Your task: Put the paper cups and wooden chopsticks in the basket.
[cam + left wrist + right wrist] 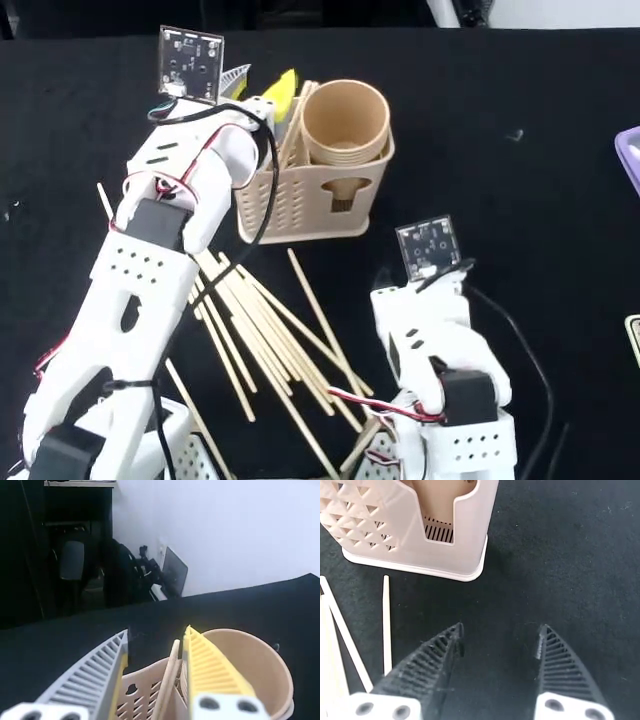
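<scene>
Black counter (520, 200), white wall (225, 530) behind, wooden chopsticks (260, 330) lying flat, long axes running diagonally away from basket (300, 205), paper cup (345, 120) upright inside, left pincer (156, 630) and right pincer (500, 626) both spread, grasping nothing

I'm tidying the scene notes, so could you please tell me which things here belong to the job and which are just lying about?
Belong to the job: basket; paper cups stacked in it; wooden chopsticks loose on the table, some already in the basket.
Just lying about: purple object at the high view's right edge; pale item below it.
</scene>
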You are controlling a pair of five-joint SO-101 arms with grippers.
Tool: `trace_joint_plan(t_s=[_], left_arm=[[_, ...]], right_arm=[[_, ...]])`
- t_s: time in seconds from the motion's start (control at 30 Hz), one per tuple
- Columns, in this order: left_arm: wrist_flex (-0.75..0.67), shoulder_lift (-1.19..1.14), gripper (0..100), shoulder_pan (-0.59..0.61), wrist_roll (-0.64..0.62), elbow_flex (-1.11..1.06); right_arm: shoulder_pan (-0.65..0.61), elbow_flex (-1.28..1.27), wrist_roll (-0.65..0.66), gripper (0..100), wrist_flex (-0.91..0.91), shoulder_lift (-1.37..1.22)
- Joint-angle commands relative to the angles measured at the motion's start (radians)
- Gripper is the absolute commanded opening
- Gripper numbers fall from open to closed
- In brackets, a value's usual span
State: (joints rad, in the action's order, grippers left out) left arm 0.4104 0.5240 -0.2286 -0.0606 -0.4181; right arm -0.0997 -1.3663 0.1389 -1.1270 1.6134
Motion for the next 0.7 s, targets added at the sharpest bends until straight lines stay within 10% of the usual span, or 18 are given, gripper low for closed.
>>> trace_joint_plan(t_s=[0.0, 0.27, 0.67], left_arm=[[0.069, 0.064, 18, -0.001, 0.009, 0.03], [0.397, 0.442, 18, 0.14, 0.034, -0.004], [0.652, 0.842, 18, 0.595, 0.233, -0.665]], right_arm=[[0.015, 0.007, -0.002, 24.3, 0.021, 0.01], [0.015, 0.081, 0.0, 24.3, 0.009, -0.001], [0.009, 0.463, 0.133, 24.3, -0.155, -0.165]])
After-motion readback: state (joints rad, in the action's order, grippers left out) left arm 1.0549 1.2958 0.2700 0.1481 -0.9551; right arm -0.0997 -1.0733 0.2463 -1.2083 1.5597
